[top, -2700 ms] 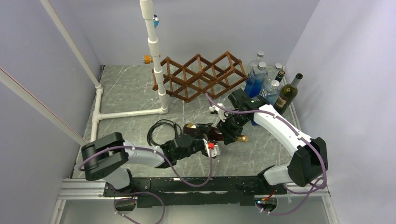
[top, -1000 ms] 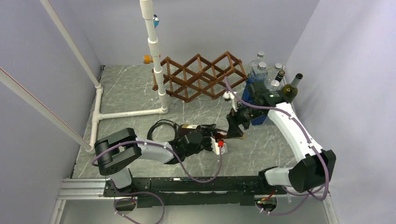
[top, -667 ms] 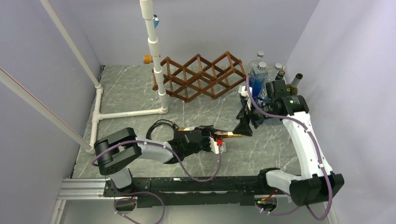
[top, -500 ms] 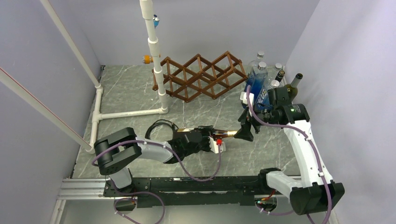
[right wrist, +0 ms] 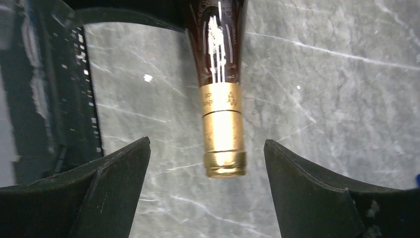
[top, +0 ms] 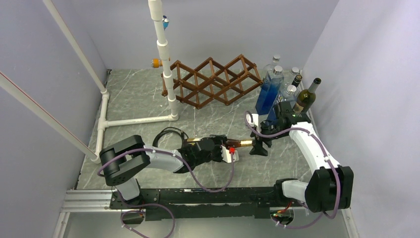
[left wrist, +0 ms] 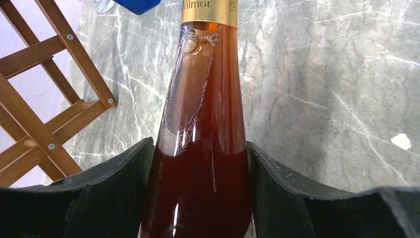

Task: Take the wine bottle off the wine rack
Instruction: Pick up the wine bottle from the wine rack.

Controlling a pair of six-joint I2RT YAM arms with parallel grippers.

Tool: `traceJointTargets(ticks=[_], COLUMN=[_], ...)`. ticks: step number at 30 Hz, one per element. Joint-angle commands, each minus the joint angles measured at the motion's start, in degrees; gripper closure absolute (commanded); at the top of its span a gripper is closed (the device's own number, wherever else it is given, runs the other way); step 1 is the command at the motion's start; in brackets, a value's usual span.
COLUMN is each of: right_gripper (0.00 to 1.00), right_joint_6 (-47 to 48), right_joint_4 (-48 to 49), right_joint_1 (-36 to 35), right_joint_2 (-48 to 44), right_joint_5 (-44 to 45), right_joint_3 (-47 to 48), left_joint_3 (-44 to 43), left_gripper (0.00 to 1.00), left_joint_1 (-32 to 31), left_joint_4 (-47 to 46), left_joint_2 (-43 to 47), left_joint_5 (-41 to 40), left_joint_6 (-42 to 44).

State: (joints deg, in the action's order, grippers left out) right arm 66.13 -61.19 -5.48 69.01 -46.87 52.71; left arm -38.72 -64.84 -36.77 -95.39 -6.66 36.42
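Note:
The wine bottle (top: 241, 144) lies level above the marble floor, away from the brown lattice wine rack (top: 213, 79), with its gold-foiled neck pointing right. My left gripper (top: 218, 150) is shut on its dark red body (left wrist: 203, 148), and both pads press the glass. The rack's slats (left wrist: 29, 124) show at the left of that view. My right gripper (top: 258, 147) is open at the neck's end. In the right wrist view the foil tip (right wrist: 224, 144) hangs between the spread fingers (right wrist: 124, 173) of that gripper (right wrist: 207, 145), with gaps on both sides.
Several upright bottles stand at the back right, among them a blue one (top: 268, 94) and a dark green one (top: 304, 99), close behind my right arm. A white PVC pipe frame (top: 166, 59) rises left of the rack. A black cable loop (top: 168, 136) lies by my left arm.
My right gripper let go of the neck, swung up toward the upright bottles, then came back down with jaws spread around the neck's tip. The left gripper closed on the bottle.

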Motion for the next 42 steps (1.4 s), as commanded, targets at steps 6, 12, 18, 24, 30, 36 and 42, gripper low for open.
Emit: traceJointTargets(ticks=[6,12,18,24,30,36,42], right_gripper=[0.23,0.59,0.88,1.00,1.00,1.00,1.00], right_joint_6=[16.44,22.62,27.64,28.40,25.16,22.17,16.52], right_joint_4=[8.85,8.95,6.24,-1.19,-8.56,-13.72,-15.56], right_joint_1=[-0.29,-0.68,-0.68,-0.72,-0.80,-2.03,-6.02], right_joint_2=[3.13,3.67,0.22,-3.26,-5.32,-5.79,-5.49], right_joint_5=[-0.22,-1.39,-4.70,-5.08,-4.90,-4.76,-2.63], right_joint_3=[-2.79,-5.00,-6.06,-2.56,3.80,10.21,16.57], left_joint_3=[-3.66,-3.78,-3.23,-4.15,-5.16,-5.71,-7.27], left_gripper=[1.00,1.00,1.00,1.00,1.00,0.99,1.00], left_joint_1=[0.41,0.50,0.50,0.53,0.59,0.59,0.93], left_joint_4=[-5.64,-5.26,-5.52,-2.72,-0.74,-1.51,-1.96], left_joint_2=[0.76,0.91,1.45,2.21,3.33,4.41,5.28], left_joint_5=[1.51,1.65,1.67,4.15,7.62,10.88,13.90], left_joint_6=[-2.23,-2.23,-3.08,-4.91,-7.83,-10.14,-11.98])
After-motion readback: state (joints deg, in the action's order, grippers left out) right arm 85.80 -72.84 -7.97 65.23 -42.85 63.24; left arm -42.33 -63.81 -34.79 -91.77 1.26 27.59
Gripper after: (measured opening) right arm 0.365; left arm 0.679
